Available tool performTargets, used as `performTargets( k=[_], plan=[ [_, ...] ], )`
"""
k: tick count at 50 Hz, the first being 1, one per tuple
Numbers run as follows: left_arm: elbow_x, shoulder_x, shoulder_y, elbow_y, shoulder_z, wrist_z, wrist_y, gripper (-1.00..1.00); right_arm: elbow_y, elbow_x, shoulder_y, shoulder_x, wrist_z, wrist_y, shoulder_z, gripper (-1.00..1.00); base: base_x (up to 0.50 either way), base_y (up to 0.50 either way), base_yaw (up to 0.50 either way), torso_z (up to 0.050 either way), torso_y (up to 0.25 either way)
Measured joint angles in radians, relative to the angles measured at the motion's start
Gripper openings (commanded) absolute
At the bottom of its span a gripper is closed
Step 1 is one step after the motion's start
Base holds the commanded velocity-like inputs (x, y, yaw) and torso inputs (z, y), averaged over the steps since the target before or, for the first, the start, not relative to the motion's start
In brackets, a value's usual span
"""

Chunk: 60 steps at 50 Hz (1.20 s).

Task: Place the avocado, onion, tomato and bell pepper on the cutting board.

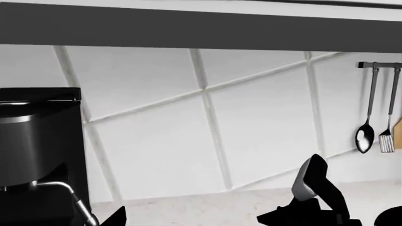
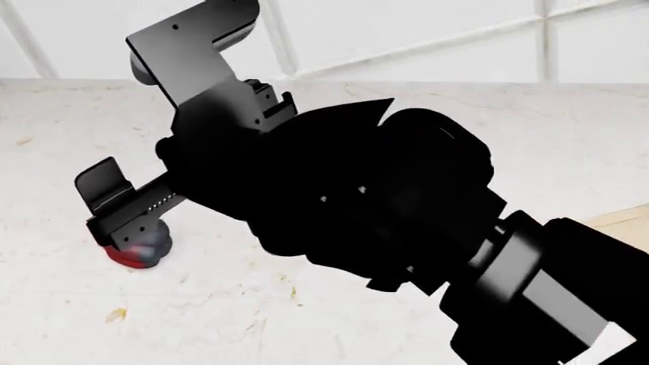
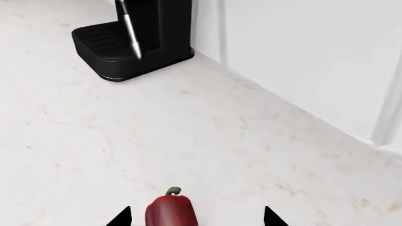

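Note:
The bell pepper (image 3: 171, 212), dark red with a small stem, lies on the pale counter between the two spread tips of my right gripper (image 3: 196, 219), nearer one tip and touching neither. In the head view the right arm reaches across to the left; one finger (image 2: 102, 194) hangs just above the bell pepper (image 2: 137, 251), whose greyish end shows. A sliver of the pale wooden cutting board (image 2: 627, 217) shows at the right edge. My left gripper (image 1: 197, 221) stands open over bare counter with nothing between its tips. Avocado, onion and tomato are out of view.
A black coffee machine (image 3: 135, 42) stands against the tiled wall beyond the pepper, and also fills one side of the left wrist view (image 1: 37, 155). A spoon (image 1: 366, 136) and fork hang from a wall rail. The right arm blocks much of the head view.

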<state>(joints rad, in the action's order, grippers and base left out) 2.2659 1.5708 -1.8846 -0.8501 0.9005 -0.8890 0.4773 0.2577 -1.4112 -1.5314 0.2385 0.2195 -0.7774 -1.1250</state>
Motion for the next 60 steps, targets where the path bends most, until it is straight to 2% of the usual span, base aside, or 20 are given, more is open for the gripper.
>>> performTargets(
  k=[26, 48, 60],
  plan=[
    [-0.016, 0.000, 0.029, -0.003, -0.004, 0.003, -0.019, 1.00, 0.130, 0.057, 0.073, -0.083, -0.089, 0.062, -0.052, 1.00, 0.00, 0.00, 0.00, 0.000, 0.000],
    [-0.018, 0.000, 0.050, -0.009, -0.011, -0.007, -0.024, 1.00, 0.339, 0.130, 0.110, -0.175, -0.232, 0.139, -0.118, 1.00, 0.00, 0.00, 0.00, 0.000, 0.000],
    [-0.017, 0.000, 0.057, -0.011, -0.018, -0.011, -0.026, 1.00, 0.439, 0.031, 0.091, -0.206, -0.272, 0.234, -0.271, 1.00, 0.00, 0.00, 0.00, 0.000, 0.000]
  ],
)
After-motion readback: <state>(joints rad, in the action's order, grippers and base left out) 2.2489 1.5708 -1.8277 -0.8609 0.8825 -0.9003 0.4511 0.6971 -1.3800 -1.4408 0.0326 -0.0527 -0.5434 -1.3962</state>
